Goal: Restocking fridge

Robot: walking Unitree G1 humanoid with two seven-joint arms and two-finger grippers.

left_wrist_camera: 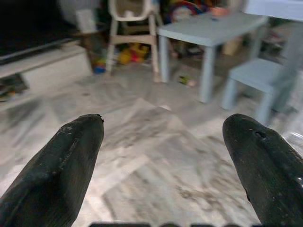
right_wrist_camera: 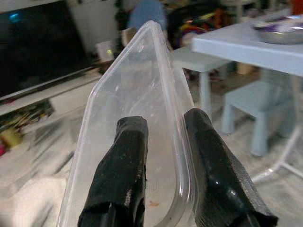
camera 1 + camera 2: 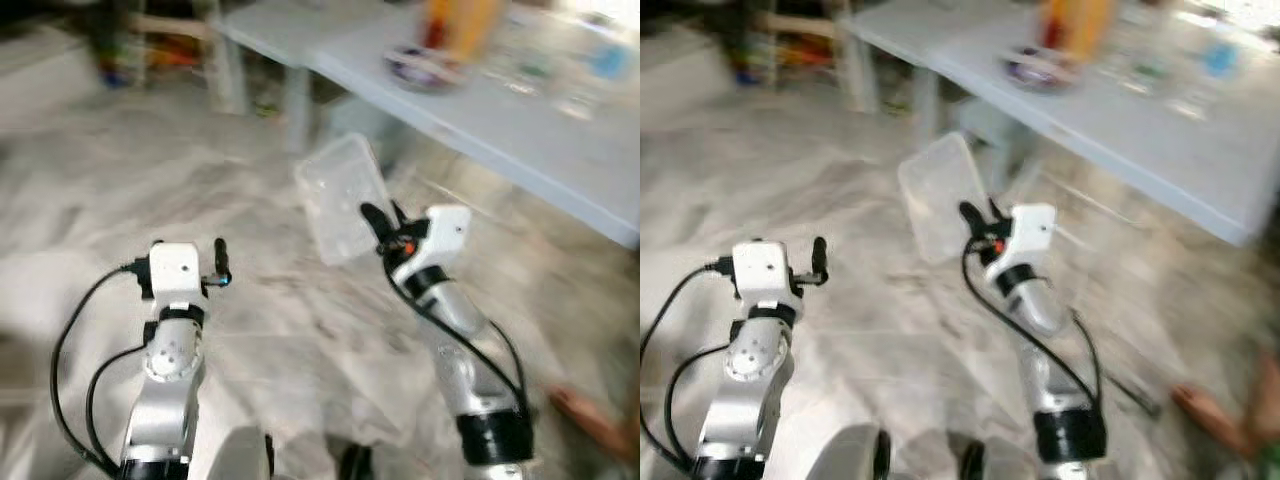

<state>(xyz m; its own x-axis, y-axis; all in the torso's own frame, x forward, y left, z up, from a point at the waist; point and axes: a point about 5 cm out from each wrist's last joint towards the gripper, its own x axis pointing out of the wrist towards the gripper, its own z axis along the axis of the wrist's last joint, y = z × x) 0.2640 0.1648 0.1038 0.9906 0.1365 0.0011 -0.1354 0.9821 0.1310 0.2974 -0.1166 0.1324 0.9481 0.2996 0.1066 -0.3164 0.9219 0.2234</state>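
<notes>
Right gripper (image 2: 163, 165) pinching clear container (image 2: 137, 94), tabletop items (image 3: 470, 40) blurred

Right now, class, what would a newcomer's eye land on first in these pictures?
First, the clear plastic container pinched at its rim by the right gripper, held up over the marble floor. Next, the pale blue table with blurred things on it, ahead to the right. The left gripper is open.

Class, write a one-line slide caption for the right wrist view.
Right gripper pinches the rim of a clear plastic container between its black fingers, with a pale blue table behind.
</notes>
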